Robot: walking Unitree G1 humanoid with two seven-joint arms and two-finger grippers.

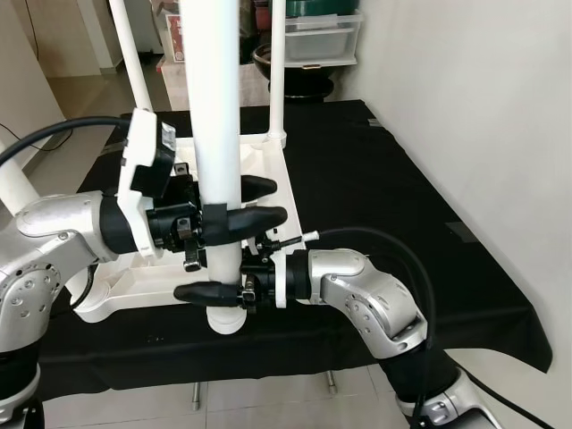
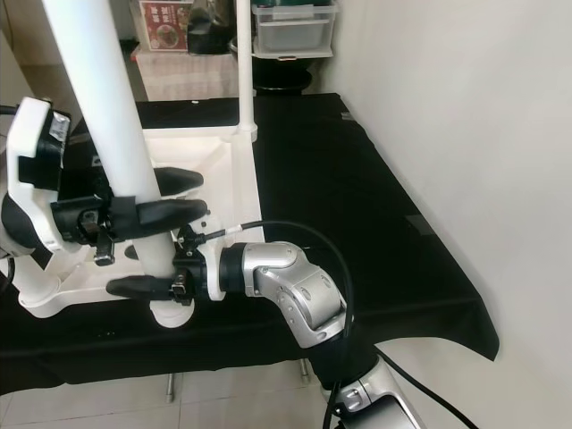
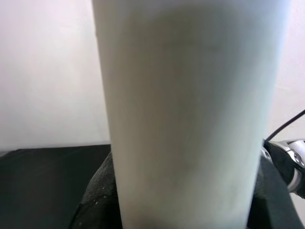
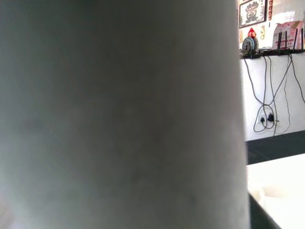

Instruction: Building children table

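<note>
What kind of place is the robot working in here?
Probably a room in a home. A black-covered table stands against a plain white wall, plastic storage drawers stand behind it, and the floor is tiled. Framed pictures hang above trailing cables.

Worktop (image 1: 384,179): covered by black cloth (image 1: 465,295) reaching its front and right edges. Lying directly on it, at the left: one white tabletop (image 1: 264,165), upside down, legs (image 1: 277,63) pointing upward.
</note>
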